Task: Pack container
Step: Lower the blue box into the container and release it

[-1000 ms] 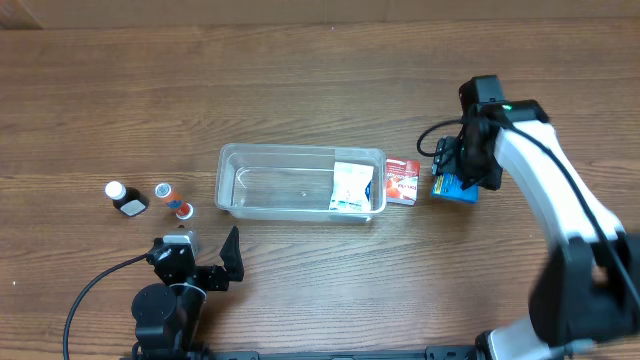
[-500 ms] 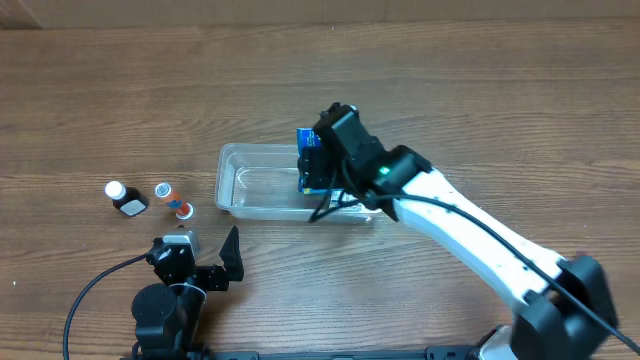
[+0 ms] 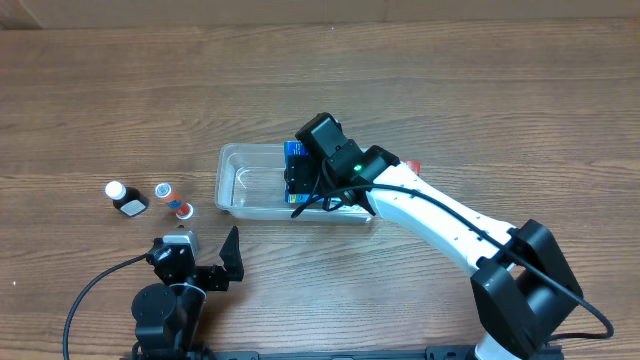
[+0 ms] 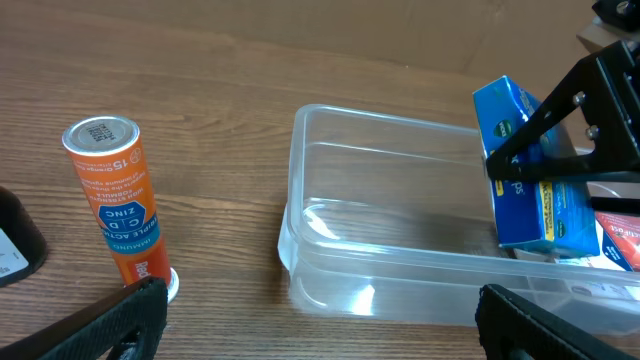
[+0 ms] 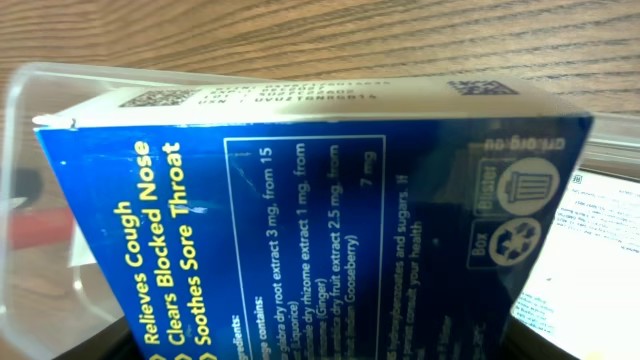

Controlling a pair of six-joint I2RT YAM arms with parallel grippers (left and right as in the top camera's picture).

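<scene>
- The right pincer [image 3: 303,178] is clamped on a blue box [image 3: 293,151] of cough remedy. It holds the box tilted over the middle of the container [image 3: 228,186], which sits at the centre of the wood-grain counter [image 3: 470,80].
- The container lies directly beneath that pincer, with its long axis running left to right across the counter. The lower end of the box appears to dip below the rim, between the two long walls; whether it touches the floor cannot be told.
- The right arm is plainly the nearer one. The left pincer [image 3: 196,258] rests near the front edge, short of the container's left end, with its jaws spread wide and holding nothing.
- The container is clear, glossy plastic, shallow, with rounded corners and a raised rim. Its left half looks bare in the left wrist view.
- The box is smooth printed cardboard, flat-sided and sharp-edged, and its face reads "Relieves Cough, Clears Blocked Nose, Soothes Sore Throat".
- Left of the container and apart from it stand an orange tube [image 4: 115,200] marked zinc and a small bottle [image 3: 125,197]. A red box [image 3: 411,163] peeks out past the right end, mostly hidden by the arm.
- The next move looks like a lowering and a release. The tilt could leave the box leaning on a wall rather than lying flat.
</scene>
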